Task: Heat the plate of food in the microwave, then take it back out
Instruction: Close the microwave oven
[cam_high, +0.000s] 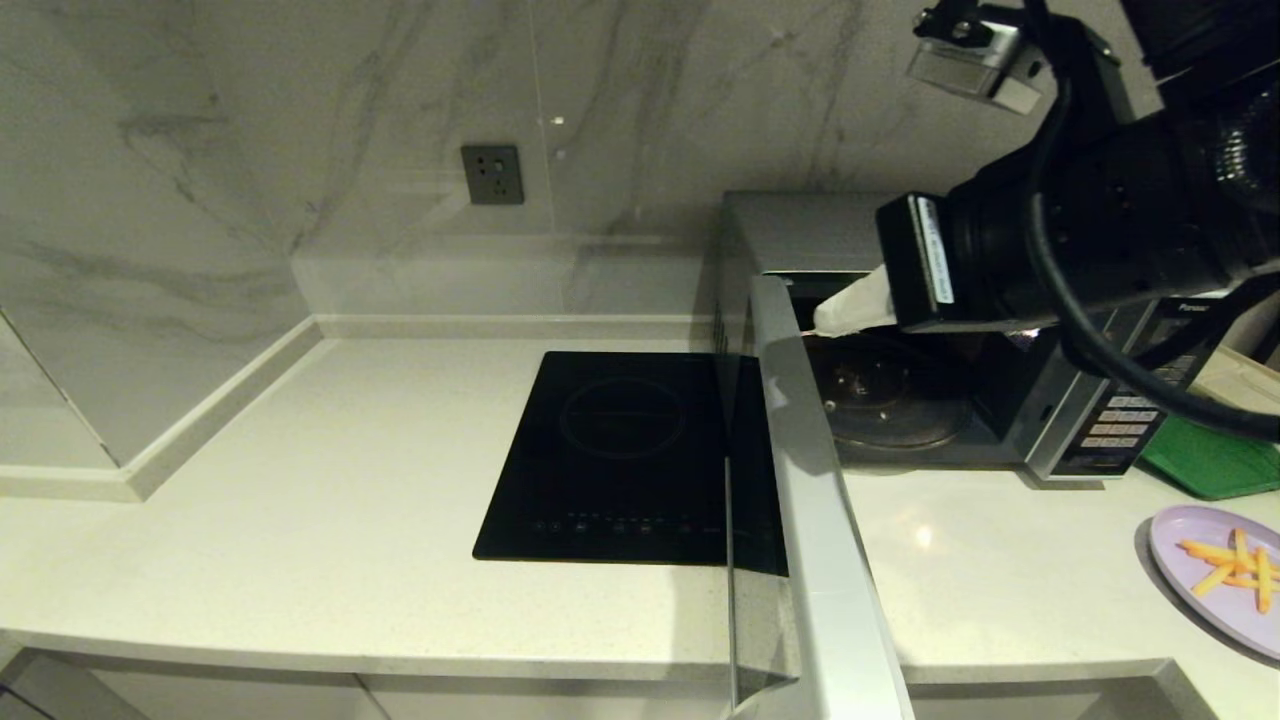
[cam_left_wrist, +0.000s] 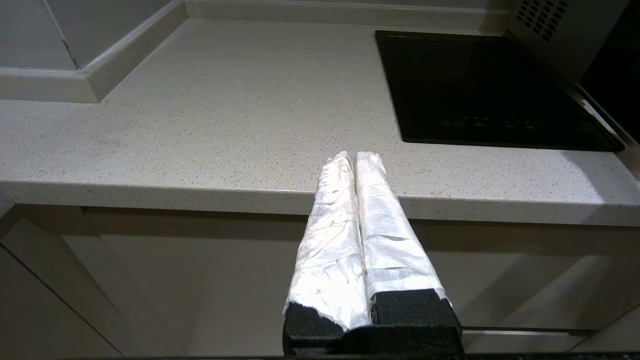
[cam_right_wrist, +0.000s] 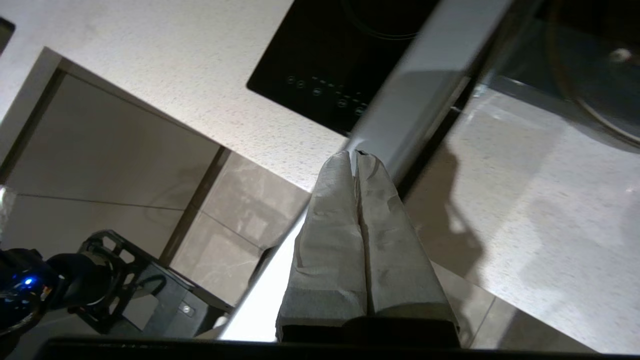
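Your speckled white table (cam_high: 300, 520) carried the open microwave (cam_high: 1080, 420); fries lay on the purple plate (cam_high: 1195, 590); both tools, right (cam_right_wrist: 356, 155) and left (cam_left_wrist: 354, 156), were closed, empty.

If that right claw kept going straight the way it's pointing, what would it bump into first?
Most likely the open microwave door: the shut right gripper points at its silver edge, seemingly just short of it, though depth is hard to judge.

A pale speckled countertop (cam_high: 300, 480) met a grey-veined marble wall (cam_high: 250, 120) — a dark socket (cam_high: 492, 174) was set in it. A flat black induction hob (cam_high: 625, 455) sat flush in the counter, with light cabinet fronts (cam_left_wrist: 200, 280) below.
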